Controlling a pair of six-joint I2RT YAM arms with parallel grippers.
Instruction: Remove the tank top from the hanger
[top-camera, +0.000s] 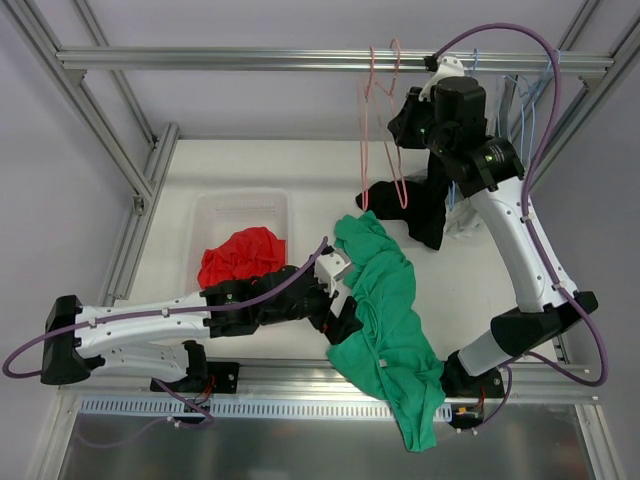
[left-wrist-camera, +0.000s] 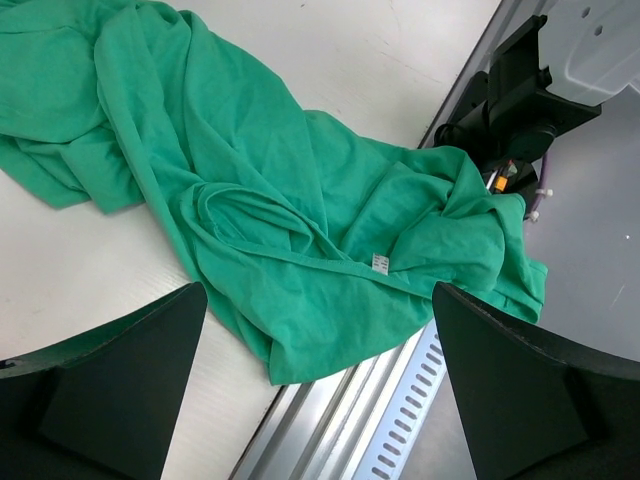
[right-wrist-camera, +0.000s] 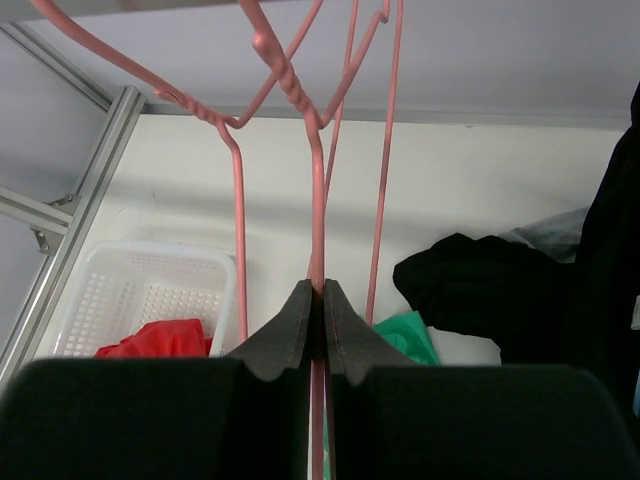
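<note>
My left claw (left-wrist-camera: 315, 400) stands wide open, holding nothing, and the green tank top (left-wrist-camera: 300, 230) lies spread on the tabletop (left-wrist-camera: 380, 50) directly beneath and ahead of it. The cloth runs from beyond my left finger across to just past my right finger, where its end spills over the tabletop's near edge.

My right claw (right-wrist-camera: 320, 310) is closed tight on the thin wire of the pink hanger (right-wrist-camera: 318, 180), which rises bare above the fingers. From the top view the tank top (top-camera: 385, 310) lies well below and apart from that hanger (top-camera: 380, 130), so I judge the garment already off it.

The top looks like thin, light jersey: limp and crumpled, with nothing breakable about it. It should bunch rather than slide, and a single layer may pull away from the rest. If I take it again, I would pinch a thick ridge: the rolled strap loop straight ahead of the claw, or the seam by the small white label (left-wrist-camera: 380, 262). The overhanging end could drag the rest off. The hanger is stiff, springy wire and may swivel in a pinch grip.
</note>
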